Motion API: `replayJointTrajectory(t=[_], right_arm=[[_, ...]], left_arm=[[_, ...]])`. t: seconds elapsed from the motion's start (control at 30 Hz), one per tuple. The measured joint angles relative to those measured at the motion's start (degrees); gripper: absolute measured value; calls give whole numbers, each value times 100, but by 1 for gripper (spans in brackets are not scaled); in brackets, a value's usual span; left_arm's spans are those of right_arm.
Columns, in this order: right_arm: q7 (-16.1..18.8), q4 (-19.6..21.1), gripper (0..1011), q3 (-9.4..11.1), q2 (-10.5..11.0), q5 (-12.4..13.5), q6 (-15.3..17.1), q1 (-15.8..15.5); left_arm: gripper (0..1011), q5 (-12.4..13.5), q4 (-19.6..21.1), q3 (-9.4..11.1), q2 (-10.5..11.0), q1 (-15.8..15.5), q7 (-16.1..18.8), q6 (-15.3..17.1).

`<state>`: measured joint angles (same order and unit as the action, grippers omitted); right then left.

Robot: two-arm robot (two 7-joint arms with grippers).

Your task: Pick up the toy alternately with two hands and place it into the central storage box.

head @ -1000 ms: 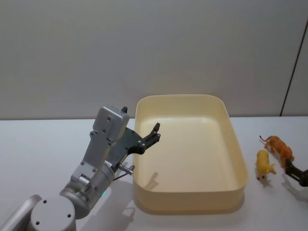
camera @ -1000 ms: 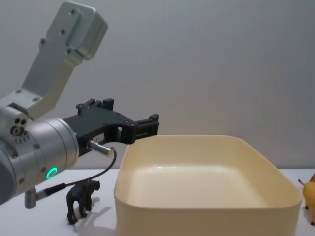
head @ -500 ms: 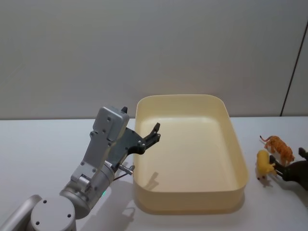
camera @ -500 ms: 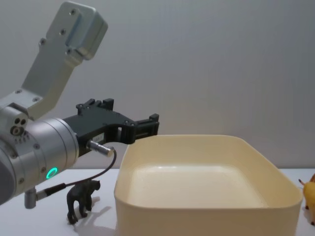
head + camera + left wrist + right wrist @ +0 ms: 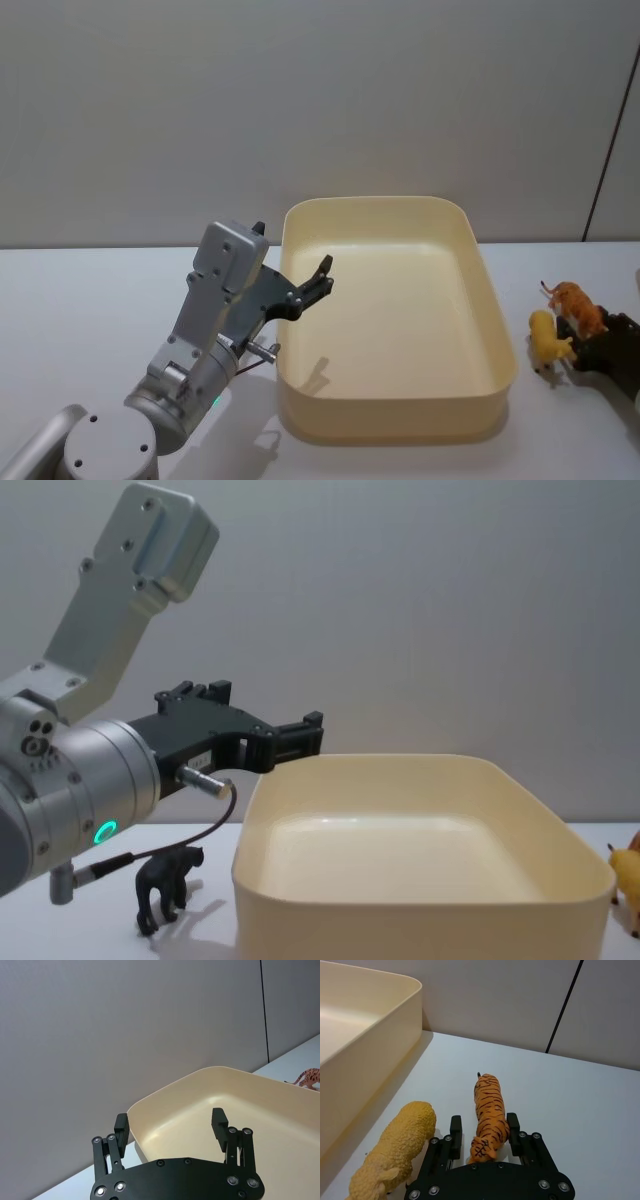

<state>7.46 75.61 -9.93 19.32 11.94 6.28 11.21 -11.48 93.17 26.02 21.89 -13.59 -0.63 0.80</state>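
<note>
The cream-yellow storage box (image 5: 495, 375) sits mid-table with nothing inside. An orange striped tiger toy (image 5: 488, 1105) lies to its right, and my right gripper (image 5: 484, 1127) is closing around the tiger's near end, one finger (image 5: 455, 1129) standing clear of it. Seen from the head, that gripper (image 5: 592, 345) is low at the right edge beside the tiger (image 5: 577, 304). A yellow woolly animal (image 5: 402, 1147) lies just beside it. My left gripper (image 5: 318, 280) hovers open and holding nothing over the box's left rim (image 5: 165, 1100).
A small black animal figure (image 5: 166, 883) stands on the table left of the box, under my left arm. The box wall (image 5: 370, 1055) rises close to the yellow animal. A grey wall runs behind the table.
My right gripper has moved forward from the table's right edge until its fingers straddle the tiger. The left arm and the toys have stayed where they were.
</note>
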Motion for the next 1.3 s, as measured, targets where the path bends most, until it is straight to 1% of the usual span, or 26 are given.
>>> replayJointTrajectory(t=[0.07,0.1,0.13,0.17,0.2,0.23,0.3,0.6,0.7,0.93,1.13,1.3], right_arm=[[10,-26,534,-8,-9,-9,-1,21],[14,-34,474,-10,-12,-12,-2,27],[17,-43,474,-13,-17,-15,-2,35],[20,-53,427,-14,-21,-19,-3,43],[23,-57,417,-15,-23,-21,-4,46],[23,-58,369,-15,-23,-22,-7,47],[18,-58,350,-15,-24,-23,-24,46],[-139,62,345,0,-17,-59,-250,-31],[-219,161,346,14,-6,-100,-415,-65],[-270,396,346,52,18,-167,-677,-80],[-142,590,345,78,35,-184,-830,-25],[133,732,346,86,37,-182,-884,72]], left_arm=[[1002,0,0,0,0,0,0,0],[1001,0,0,0,0,0,0,0],[1002,0,0,0,0,0,0,0],[1002,0,0,0,0,0,0,0],[1002,0,0,0,0,0,0,0],[1001,0,0,0,0,0,0,0],[1001,0,0,0,0,0,0,0],[1002,0,0,0,0,0,0,0],[1001,0,0,0,0,0,0,0],[1002,0,0,0,0,0,0,0],[1001,0,0,0,0,0,0,0],[1002,0,0,0,0,0,0,0]])
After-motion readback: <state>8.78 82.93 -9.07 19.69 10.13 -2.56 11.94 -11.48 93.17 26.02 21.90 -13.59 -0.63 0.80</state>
